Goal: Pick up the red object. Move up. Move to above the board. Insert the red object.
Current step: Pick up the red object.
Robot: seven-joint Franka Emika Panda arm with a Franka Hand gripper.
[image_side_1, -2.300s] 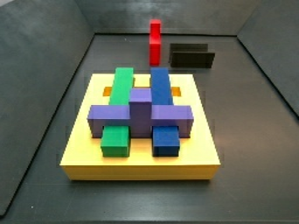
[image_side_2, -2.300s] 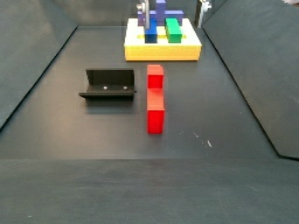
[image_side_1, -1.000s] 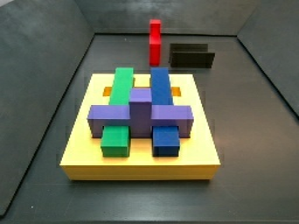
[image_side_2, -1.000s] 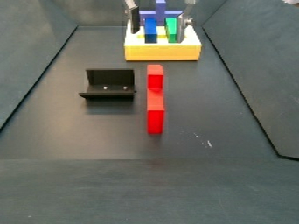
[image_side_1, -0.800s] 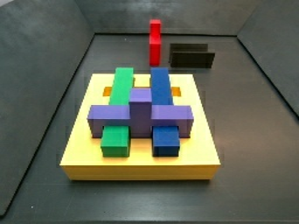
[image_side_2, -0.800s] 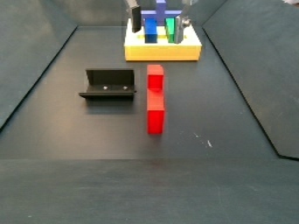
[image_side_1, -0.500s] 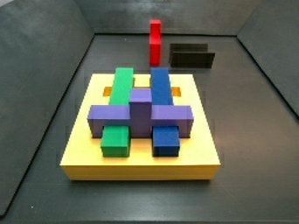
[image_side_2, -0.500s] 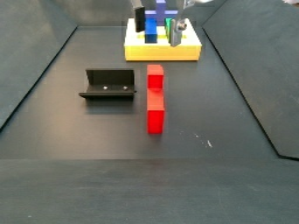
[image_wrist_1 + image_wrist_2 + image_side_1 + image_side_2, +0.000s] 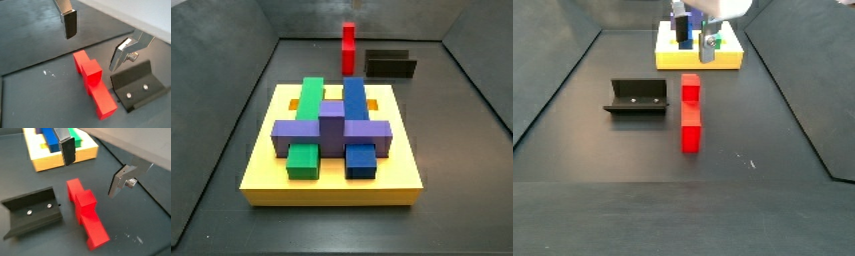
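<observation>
In a wrist view, the gripper [image 9: 95, 41] hangs above the dark floor with its two silver fingers set wide apart and nothing between them. The red object [image 9: 93, 87] lies flat on the floor below and just beyond the gap, well clear of both pads. The fixture [image 9: 138, 85] stands close beside the red object, on the side of the lower finger.

In a wrist view, the gripper [image 9: 91, 167] again shows its jaws wide and empty. The red object [image 9: 86, 214] lies beneath it, apart from the fingers. The board [image 9: 66, 157], yellow and carrying blue and green blocks, sits behind one finger, and the fixture [image 9: 32, 217] stands across the red object from the other finger.

In a side view, the gripper is not visible. The red object [image 9: 349, 48] appears edge-on at the far end, beside the fixture [image 9: 392, 64]; the board [image 9: 333, 178] fills the foreground.

In a side view, the gripper [image 9: 695, 44] hovers in front of the board [image 9: 699, 59], fingers spread. The red object [image 9: 691, 112] lies ahead of it on the floor, the fixture [image 9: 636, 97] alongside.
</observation>
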